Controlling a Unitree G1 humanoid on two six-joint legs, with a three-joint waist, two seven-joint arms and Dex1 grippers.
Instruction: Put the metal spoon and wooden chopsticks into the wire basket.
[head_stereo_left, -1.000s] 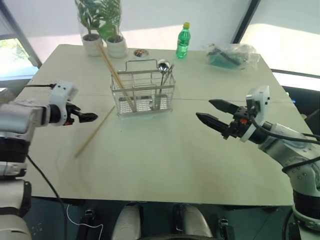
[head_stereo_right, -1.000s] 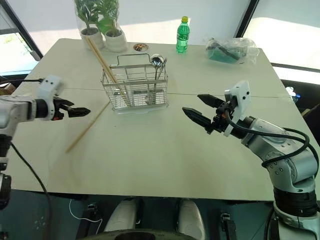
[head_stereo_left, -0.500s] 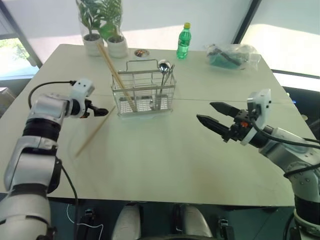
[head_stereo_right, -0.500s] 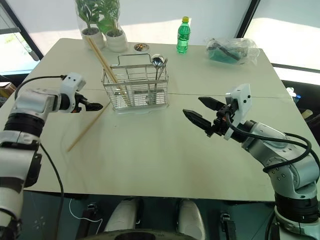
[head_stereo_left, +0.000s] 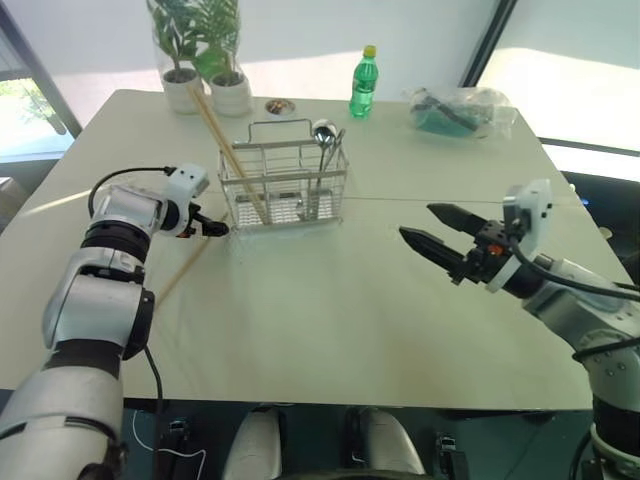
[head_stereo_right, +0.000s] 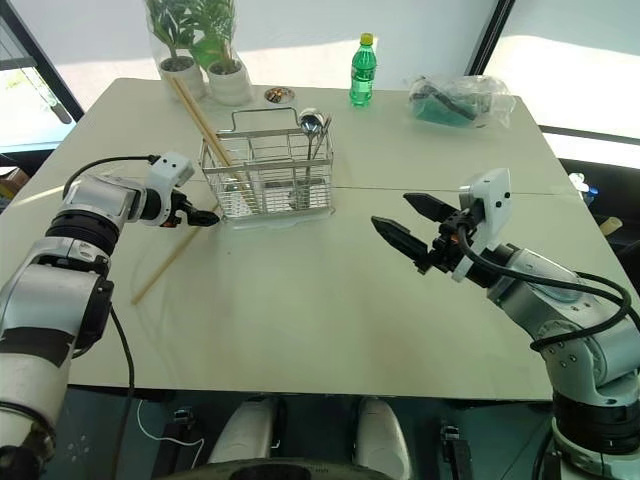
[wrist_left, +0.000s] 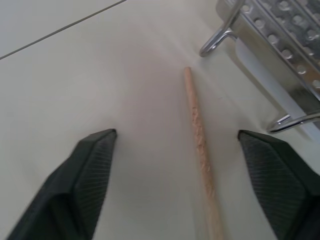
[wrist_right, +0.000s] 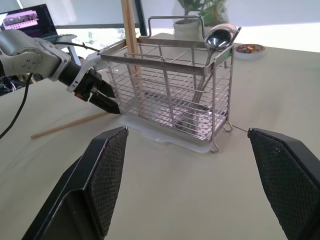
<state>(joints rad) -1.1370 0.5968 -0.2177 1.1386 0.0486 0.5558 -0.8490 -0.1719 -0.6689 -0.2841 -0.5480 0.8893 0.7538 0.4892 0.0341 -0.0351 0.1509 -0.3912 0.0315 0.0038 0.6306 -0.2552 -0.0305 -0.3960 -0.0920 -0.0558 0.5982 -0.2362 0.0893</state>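
- One wooden chopstick (head_stereo_left: 186, 265) lies flat on the pale table (head_stereo_left: 330, 310), just beside the wire basket (head_stereo_left: 283, 186) on the robot's left side.
- Its long axis runs diagonally: the far tip sits close to the basket's near left corner, and the other end angles back toward the table's front-left edge.
- Two more chopsticks (head_stereo_left: 230, 153) already stand slanted inside the basket, and the metal spoon (head_stereo_left: 325, 150) stands upright in the right-hand part of the basket.
- The left gripper (head_stereo_left: 215, 229) hovers over the far tip of the loose chopstick, pointing forward and down; it is by far the nearer arm.
- In the left wrist view, the loose chopstick (wrist_left: 201, 150) runs lengthwise between the two parted fingers (wrist_left: 87, 180), closer to the finger nearest the basket's foot, and touching neither.
- The left jaws are apart and grip nothing.
- The right gripper (head_stereo_left: 437, 236) is well apart to the right, raised above the table, jaws wide and empty, pointing toward the basket.
- Judgement: the left gripper is low enough for its fingers to close across the stick.
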